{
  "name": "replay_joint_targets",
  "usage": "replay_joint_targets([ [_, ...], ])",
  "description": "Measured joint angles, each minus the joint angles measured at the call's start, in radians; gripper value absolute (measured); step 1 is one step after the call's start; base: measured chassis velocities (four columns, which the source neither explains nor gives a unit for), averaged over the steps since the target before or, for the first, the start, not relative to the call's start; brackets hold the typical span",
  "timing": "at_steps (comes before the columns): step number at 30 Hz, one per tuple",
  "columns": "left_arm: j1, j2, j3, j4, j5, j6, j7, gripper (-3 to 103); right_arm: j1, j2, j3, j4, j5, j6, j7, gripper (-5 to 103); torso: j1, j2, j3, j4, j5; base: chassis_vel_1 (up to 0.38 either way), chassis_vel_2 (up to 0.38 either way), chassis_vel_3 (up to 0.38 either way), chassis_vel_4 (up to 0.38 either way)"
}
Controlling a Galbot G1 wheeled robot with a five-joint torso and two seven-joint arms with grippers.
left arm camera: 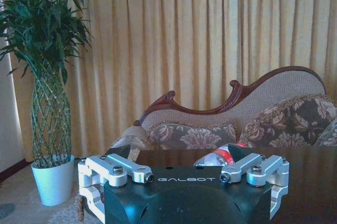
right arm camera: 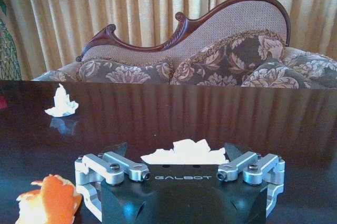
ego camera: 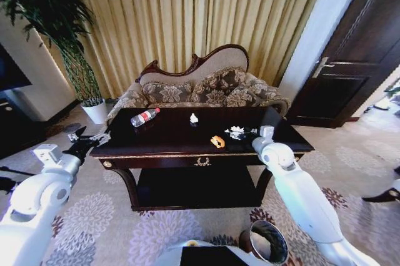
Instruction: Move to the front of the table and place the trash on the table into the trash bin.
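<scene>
Crumpled paper (right arm camera: pixel 184 152) lies between the right gripper's (right arm camera: pixel 176 153) open jaws, untouched; left jaws open.

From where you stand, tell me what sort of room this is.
Probably a hotel suite's or home's sitting room: a carved-back floral sofa before full-length gold curtains, a glossy dark table with gold trim on patterned carpet, and a potted plant in the corner.

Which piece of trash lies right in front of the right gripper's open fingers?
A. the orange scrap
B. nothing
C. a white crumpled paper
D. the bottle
C: in the right wrist view, the white paper lies on the table just ahead of the right gripper, between its spread fingers; the orange scrap lies off to one side.
</scene>
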Motion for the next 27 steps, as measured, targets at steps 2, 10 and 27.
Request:
replay_joint_targets([
  [2,-0.001,0.002,0.000,0.000,-0.003,0.000,0.000,100,0.009,0.003,-0.003,-0.010,0.000,0.002,0.000,100,0.000,0.000,0.000,0.0001,-0.0001,0.000,0.000,0.000,0.000],
  [10,-0.006,0.022,-0.002,0.014,-0.028,0.005,0.000,100,0.030,0.004,-0.009,-0.053,-0.007,0.007,0.000,100,0.000,0.000,0.000,0.0000,0.0000,0.000,0.000,0.000,0.000],
  [27,-0.004,0.024,-0.008,0.008,-0.034,-0.019,0.023,100,0.032,0.012,-0.030,-0.096,-0.053,0.033,0.000,66,0.000,0.000,0.000,0.0001,0.0000,0.000,0.000,0.000,0.000],
])
